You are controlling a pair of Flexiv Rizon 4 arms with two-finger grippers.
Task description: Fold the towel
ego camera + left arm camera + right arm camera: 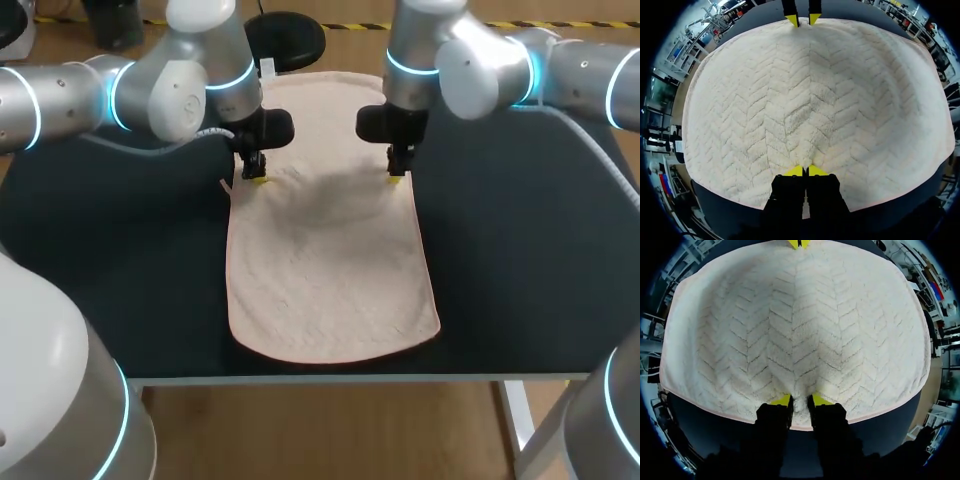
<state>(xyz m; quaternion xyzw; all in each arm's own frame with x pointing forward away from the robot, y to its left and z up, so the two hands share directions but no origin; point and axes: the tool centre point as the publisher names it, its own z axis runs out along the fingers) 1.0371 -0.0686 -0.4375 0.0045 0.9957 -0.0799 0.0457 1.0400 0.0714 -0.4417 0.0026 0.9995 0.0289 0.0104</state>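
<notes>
— How does the left gripper (803, 170) stand?
— Clenched on the towel (810, 100). Its two yellow tips almost meet, with a small pucker of pile pinched between them close to the hem.
— And the right gripper (800, 401)?
— Still closing on the towel. Its tips sit a little apart, and a plump ridge of cloth fills the gap.
— What is the cloth like?
— Thick cream terry, woven in herringbone rows of chevrons, with rounded corners and a thin pinkish hem. Soft creases fan out across the pile from each gripper.
— Where does it lie?
— Seen from above, it is a long strip running down the middle of the table (520, 260) from 12 o'clock to 6 o'clock. Its 6 o'clock end is spread flat, curving near the table's front edge. The left gripper holds one long edge at about 10 o'clock. The right gripper is closing on the opposite edge at about 2 o'clock, level with it. A dim shadow sits on the cloth between them.
— And the table?
— It has a dark, matte cover, smooth beside the nubby towel.
— The arms?
— The left arm (60, 100) comes in from 10 o'clock and the right arm (585, 70) from 2 o'clock. Both are rounded silver-grey shells with glowing blue rings at the joints.
</notes>
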